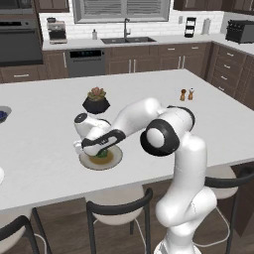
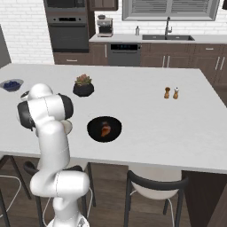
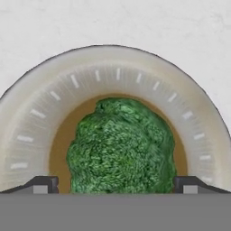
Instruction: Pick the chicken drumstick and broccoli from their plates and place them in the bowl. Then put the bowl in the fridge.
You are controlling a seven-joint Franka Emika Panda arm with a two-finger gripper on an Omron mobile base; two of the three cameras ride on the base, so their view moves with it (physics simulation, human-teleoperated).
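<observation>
- Your jaws [image 3: 115,185] stand wide apart, one fingertip [image 3: 43,184] to each side of the broccoli [image 3: 121,146], clamped on nothing.
- The broccoli sits directly between and below the jaws, on the tan centre of the grey-rimmed plate [image 3: 115,67]; you cannot tell whether the tips touch it.
- In the left base view you see the jaws [image 1: 100,151] low over that plate [image 1: 112,161], near the front edge of the white bench [image 1: 44,104], a bit of green broccoli [image 1: 102,154] under the hand.
- Off to the jaws' right side, the black bowl [image 2: 96,128] rests on the bench [image 2: 146,111] with the chicken drumstick [image 2: 104,129] already inside it.
- Beyond the jaws, farther across the bench, a succulent in a black faceted pot [image 1: 96,101] stands upright.
- Well apart, far right of the jaws, two small shakers [image 1: 187,94] stand side by side.
- A small bowl of blue berries [image 2: 11,84] sits at the bench's left edge.
</observation>
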